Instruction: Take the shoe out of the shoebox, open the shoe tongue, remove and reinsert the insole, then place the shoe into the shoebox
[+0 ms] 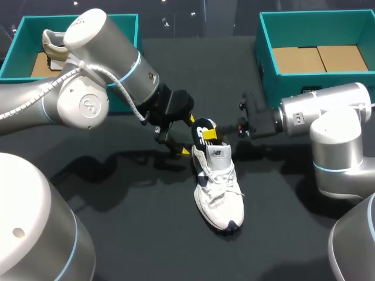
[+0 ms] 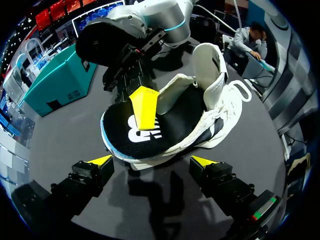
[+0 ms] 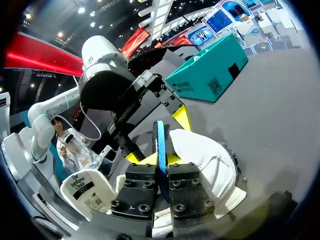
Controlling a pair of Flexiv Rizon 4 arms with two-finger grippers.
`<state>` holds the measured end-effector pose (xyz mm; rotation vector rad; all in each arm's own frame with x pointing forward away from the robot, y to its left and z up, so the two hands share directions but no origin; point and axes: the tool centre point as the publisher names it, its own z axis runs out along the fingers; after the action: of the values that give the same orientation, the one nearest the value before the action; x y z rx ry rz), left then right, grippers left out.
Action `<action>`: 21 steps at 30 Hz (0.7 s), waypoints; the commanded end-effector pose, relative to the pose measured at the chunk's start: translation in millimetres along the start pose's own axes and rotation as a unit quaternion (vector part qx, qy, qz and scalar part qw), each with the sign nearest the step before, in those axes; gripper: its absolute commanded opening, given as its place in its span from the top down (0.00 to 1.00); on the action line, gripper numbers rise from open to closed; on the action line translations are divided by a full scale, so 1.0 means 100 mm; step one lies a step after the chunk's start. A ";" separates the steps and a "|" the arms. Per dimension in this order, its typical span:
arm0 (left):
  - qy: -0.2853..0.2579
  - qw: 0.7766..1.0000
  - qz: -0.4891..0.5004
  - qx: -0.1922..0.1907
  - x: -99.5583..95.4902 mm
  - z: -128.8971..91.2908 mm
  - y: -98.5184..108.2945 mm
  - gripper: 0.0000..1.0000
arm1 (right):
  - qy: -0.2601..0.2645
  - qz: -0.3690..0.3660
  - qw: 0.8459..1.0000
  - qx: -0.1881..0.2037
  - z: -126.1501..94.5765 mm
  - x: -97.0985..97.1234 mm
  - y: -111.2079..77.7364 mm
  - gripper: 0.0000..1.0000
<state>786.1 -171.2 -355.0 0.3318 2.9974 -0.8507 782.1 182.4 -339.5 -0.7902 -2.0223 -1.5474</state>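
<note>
Table (image 1: 117,222): dark top, with the white shoe (image 1: 218,187) lying near its middle, toe pointing at the robot
Left arm (image 1: 88,88): comes in from the shoe's left, with its wrist just behind and left of the heel
Right arm (image 1: 328,117): comes in from the shoe's right, its wrist level and aimed at the heel
Left shoebox (image 1: 16,50): teal, well behind and left of the shoe, with a second, beige-and-white shoe (image 1: 54,47) inside
Right shoebox (image 1: 265,70): teal, behind and right of the shoe, showing only its cardboard floor
Shoe: sole down on the table and outside both boxes, its laces (image 1: 225,184) loose over the top
Tongue (image 2: 210,65): pulled up and standing clear of the shoe's opening
Insole (image 2: 150,130): black with a blue edge, sticking up out of the heel end; from here its front part seems to be still inside the shoe, though I can't be sure
Right gripper (image 3: 161,167): at the shoe's heel, both fingers pressed together on the insole's thin edge
Left gripper (image 2: 151,161): just left of the heel, fingers spread wide with nothing between them, its tips close to the heel but not touching the shoe
</note>
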 end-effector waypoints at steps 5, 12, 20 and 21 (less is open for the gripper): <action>0.000 1.000 0.000 -0.001 0.00 0.01 0.00 0.00 | -0.021 0.032 0.999 0.011 -0.03 0.07 -0.33 1.00; 0.000 1.000 0.000 -0.001 0.00 0.01 0.00 0.00 | -0.041 0.043 0.998 0.024 -0.07 0.21 -0.44 1.00; 0.000 1.000 0.000 -0.001 0.00 0.01 0.00 0.00 | -0.043 -0.006 0.999 0.013 -0.04 0.23 -0.19 0.56; 0.000 1.000 0.000 -0.001 0.00 0.01 0.00 0.00 | -0.044 -0.011 0.999 0.012 -0.04 0.23 -0.17 0.56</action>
<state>786.2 -171.2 -355.0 0.3316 2.9974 -0.8507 752.4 176.7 -336.4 -0.8429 -2.1091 -1.5195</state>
